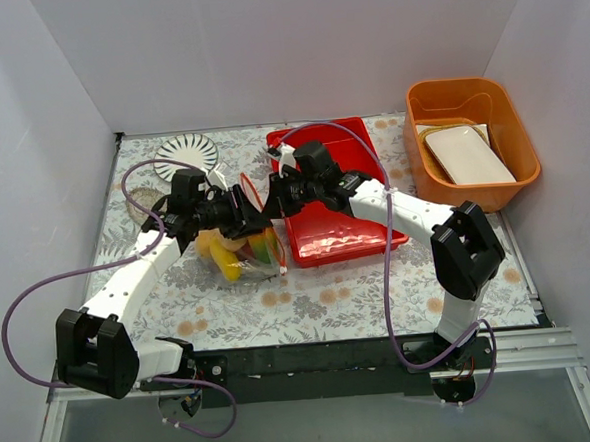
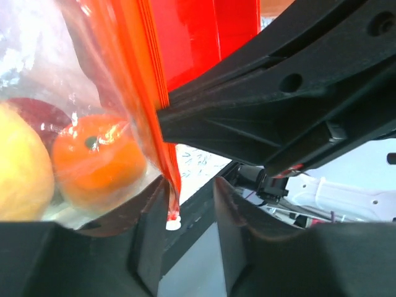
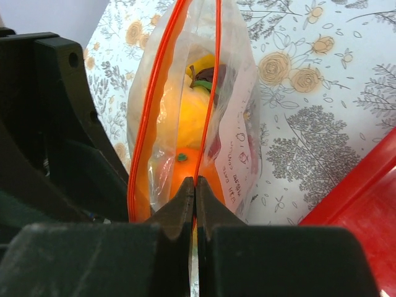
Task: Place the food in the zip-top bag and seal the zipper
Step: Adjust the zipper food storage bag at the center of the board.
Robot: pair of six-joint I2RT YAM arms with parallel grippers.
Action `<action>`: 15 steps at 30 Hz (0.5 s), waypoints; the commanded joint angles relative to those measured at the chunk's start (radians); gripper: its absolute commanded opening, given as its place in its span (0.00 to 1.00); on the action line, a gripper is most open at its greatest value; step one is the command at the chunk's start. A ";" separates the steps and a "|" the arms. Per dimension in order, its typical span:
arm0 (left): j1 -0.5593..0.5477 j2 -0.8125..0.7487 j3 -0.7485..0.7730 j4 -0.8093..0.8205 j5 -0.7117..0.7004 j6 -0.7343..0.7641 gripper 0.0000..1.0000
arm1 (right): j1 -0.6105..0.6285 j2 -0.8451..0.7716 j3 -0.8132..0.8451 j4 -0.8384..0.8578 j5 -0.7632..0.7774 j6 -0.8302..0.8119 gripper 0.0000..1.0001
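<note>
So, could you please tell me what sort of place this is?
Probably a robotics lab test cell: plain white walls box in a floral-covered table, the left arm and right arm are bolted at its near edge, and the food in the zip-top bag looks like plastic toys.

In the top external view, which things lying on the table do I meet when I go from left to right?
striped plate → zip-top bag with food inside → red tray → orange bin
</note>
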 commanded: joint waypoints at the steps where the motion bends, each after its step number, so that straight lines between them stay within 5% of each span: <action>1: -0.005 -0.038 -0.002 0.004 -0.017 -0.001 0.37 | -0.007 -0.036 0.006 -0.023 0.075 0.003 0.02; 2: -0.005 -0.050 -0.002 -0.007 -0.054 0.002 0.48 | -0.010 -0.035 0.007 -0.052 0.105 0.002 0.02; 8: -0.005 -0.198 -0.070 -0.041 -0.241 -0.036 0.72 | -0.042 -0.064 -0.040 -0.112 0.222 0.019 0.01; 15: -0.015 -0.360 -0.295 0.049 -0.217 -0.217 0.71 | -0.077 -0.130 -0.151 -0.107 0.273 0.081 0.01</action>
